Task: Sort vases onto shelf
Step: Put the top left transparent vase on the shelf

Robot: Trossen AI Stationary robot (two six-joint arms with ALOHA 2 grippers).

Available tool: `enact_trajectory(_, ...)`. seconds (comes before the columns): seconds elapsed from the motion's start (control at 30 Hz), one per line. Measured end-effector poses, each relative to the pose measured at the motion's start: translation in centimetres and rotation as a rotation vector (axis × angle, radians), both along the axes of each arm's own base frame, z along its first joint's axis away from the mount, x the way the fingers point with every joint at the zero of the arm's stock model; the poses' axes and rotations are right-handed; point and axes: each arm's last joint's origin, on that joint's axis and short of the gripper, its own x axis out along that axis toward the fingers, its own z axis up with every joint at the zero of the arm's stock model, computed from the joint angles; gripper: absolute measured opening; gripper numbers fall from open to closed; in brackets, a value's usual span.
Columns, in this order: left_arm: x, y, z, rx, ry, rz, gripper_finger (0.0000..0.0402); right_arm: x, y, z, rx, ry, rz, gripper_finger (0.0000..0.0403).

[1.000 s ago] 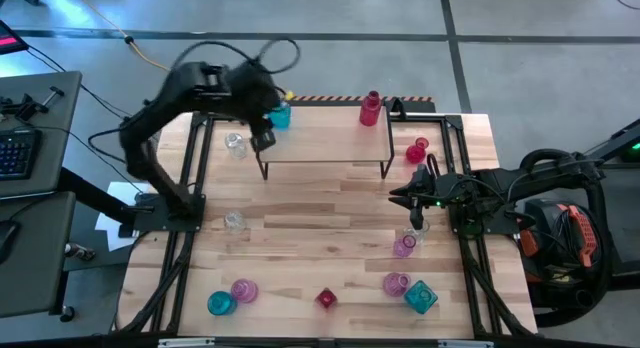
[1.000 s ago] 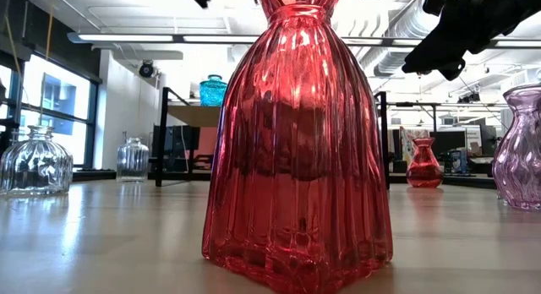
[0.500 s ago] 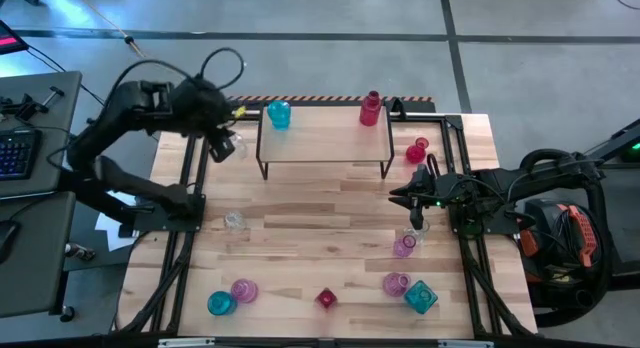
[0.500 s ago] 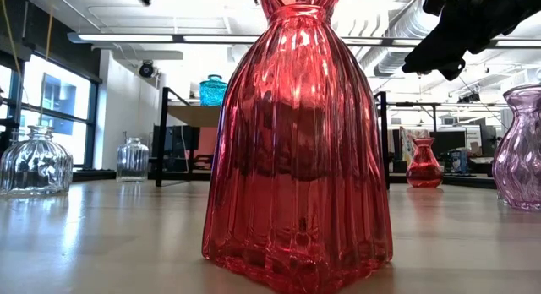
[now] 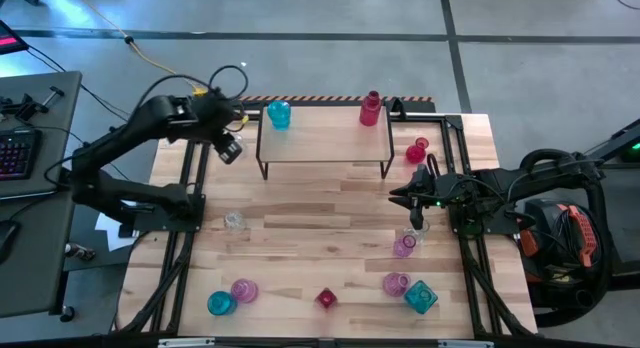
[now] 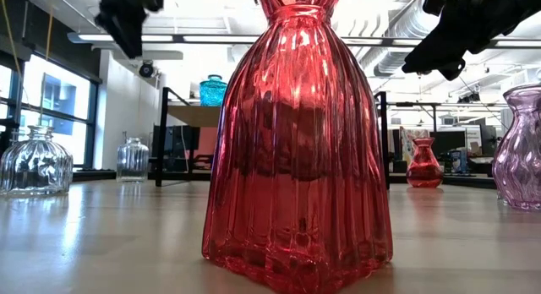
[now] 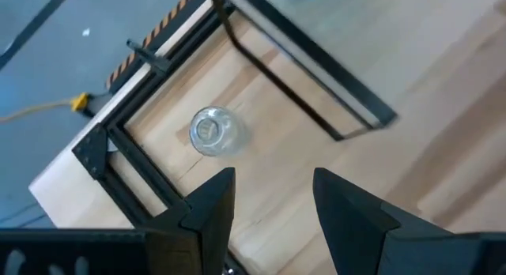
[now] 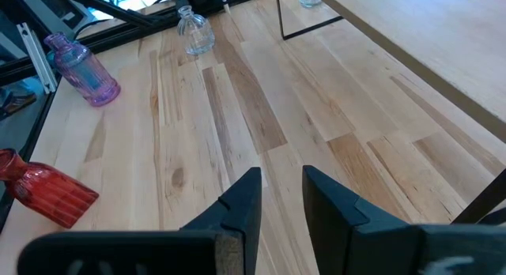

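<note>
The shelf (image 5: 325, 140) stands at the table's far middle. A teal vase (image 5: 278, 114) rests on its left end and a red vase (image 5: 371, 108) toward its right end. My left gripper (image 5: 228, 149) hangs open and empty just left of the shelf, above a small clear vase (image 7: 212, 133) that stands on the table and shows beyond its fingertips. My right gripper (image 5: 411, 201) waits open above the table's right middle, holding nothing. Further vases stand scattered on the table, among them a red one (image 6: 296, 142) close to the low camera.
On the table stand a clear vase (image 5: 234, 221), a teal one (image 5: 220, 304), pink ones (image 5: 244, 289) (image 5: 396, 284) (image 5: 404, 246), a red one (image 5: 326, 298), a faceted teal one (image 5: 421, 296) and a red one (image 5: 417, 150) right of the shelf. Black frame rails (image 5: 190, 188) run along both table sides.
My left gripper has gone from the shelf's left end, by the teal vase, toward the table's left edge and down, turning as it went. It now hangs over the clear vase at the far left. The teal vase has stayed on the shelf.
</note>
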Motion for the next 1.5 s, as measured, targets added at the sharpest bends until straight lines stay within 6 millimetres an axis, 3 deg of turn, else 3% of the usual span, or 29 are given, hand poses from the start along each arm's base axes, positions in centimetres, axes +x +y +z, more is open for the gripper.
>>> enact_trajectory(0.5,-0.1,6.8,-4.2,-0.081,0.127,0.235,0.0161,0.0,0.0,0.0,0.0,0.0,0.0,0.0074)
enact_trajectory(0.8,0.1,10.0,-6.3,-0.194,0.116,0.276,0.0161,0.0,0.0,0.0,0.0,0.0,0.0,0.0074)
enact_trajectory(1.5,-1.1,11.6,-7.1,-0.234,0.131,0.322,0.0161,0.0,0.0,0.0,0.0,0.0,0.0,0.0074)
